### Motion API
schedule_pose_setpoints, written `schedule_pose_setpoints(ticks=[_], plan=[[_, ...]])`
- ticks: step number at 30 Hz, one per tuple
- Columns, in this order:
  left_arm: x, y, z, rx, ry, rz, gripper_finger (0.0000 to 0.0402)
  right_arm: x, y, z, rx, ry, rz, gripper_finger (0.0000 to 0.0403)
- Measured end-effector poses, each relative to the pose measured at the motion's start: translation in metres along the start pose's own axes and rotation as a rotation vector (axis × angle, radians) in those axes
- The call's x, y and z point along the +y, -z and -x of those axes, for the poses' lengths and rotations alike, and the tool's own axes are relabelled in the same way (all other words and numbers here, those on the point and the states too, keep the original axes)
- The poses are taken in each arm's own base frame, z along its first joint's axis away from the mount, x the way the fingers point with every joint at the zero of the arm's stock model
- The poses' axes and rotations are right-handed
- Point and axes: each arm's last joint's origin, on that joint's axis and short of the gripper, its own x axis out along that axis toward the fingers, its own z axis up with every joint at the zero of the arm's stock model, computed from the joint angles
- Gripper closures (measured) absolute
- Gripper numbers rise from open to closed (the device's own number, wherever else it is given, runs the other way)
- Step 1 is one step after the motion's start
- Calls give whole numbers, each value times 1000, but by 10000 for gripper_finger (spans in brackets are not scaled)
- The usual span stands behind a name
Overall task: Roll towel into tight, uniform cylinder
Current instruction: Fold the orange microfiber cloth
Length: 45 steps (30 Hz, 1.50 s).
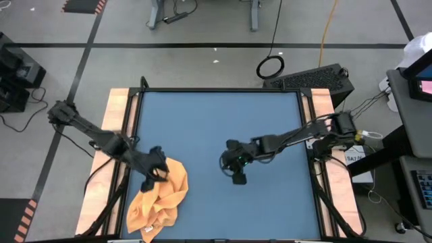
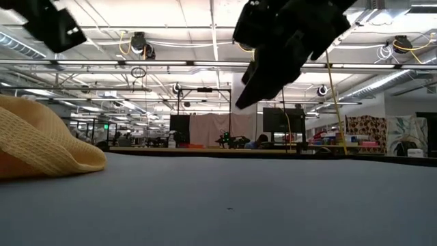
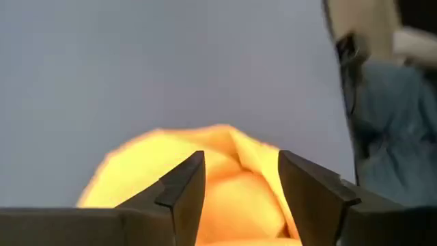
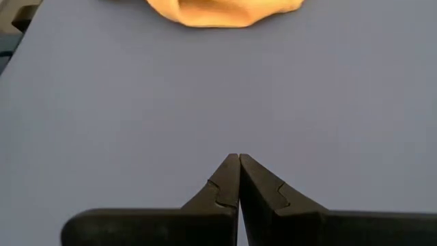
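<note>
We find the towel [image 1: 160,199] crumpled in a loose heap at the near-left corner of the blue table mat [image 1: 223,128], not yet flattened, let alone rolled. Its open weave and soft folds tell us it is light, limp and easily bunched; we expect it to drape and sag from any single pinch rather than hold a shape, though the knit should give the fingers good purchase. The left gripper [image 3: 239,188] hovers just over the heap with its fingers spread apart and nothing between them. The right gripper [image 4: 239,167] waits over bare mat near the middle, well apart from the cloth, fingers pressed together. We judge the best hold is at a corner or hemmed edge, so the cloth can be drawn out flat; we can make out the white tag here.
</note>
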Motion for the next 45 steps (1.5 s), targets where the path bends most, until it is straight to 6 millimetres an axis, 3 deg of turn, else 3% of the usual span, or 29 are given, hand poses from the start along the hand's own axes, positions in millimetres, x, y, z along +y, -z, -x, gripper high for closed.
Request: schedule_pose_setpoints(ticks=[6, 15, 18, 22, 25, 33, 39, 45], plan=[[-26, 11, -42, 111, 8, -37, 187, 10, 7, -31, -23, -31, -30, 403], [-42, 25, -96, 194, -34, -39, 193, 32, -3, -48, -224, -112, -31, 403], [-40, 32, -113, 231, -81, -52, 231, 42, -5, -55, -297, -144, -11, 403], [-37, 37, -127, 257, -123, -67, 331, 55, -3, -64, -366, -169, 9, 403], [-37, 35, -130, 224, -139, -107, 388, 65, 2, -74, -413, -140, 14, 403], [-38, 22, -119, 45, -215, -161, 388, 90, 19, -99, -463, -76, 94, 387], [-42, 12, -117, -75, -208, -176, 385, 118, 5, -107, -436, 199, 133, 294], [-45, 9, -118, -113, -188, -180, 380, 125, -18, -104, -338, 445, 154, 205]])
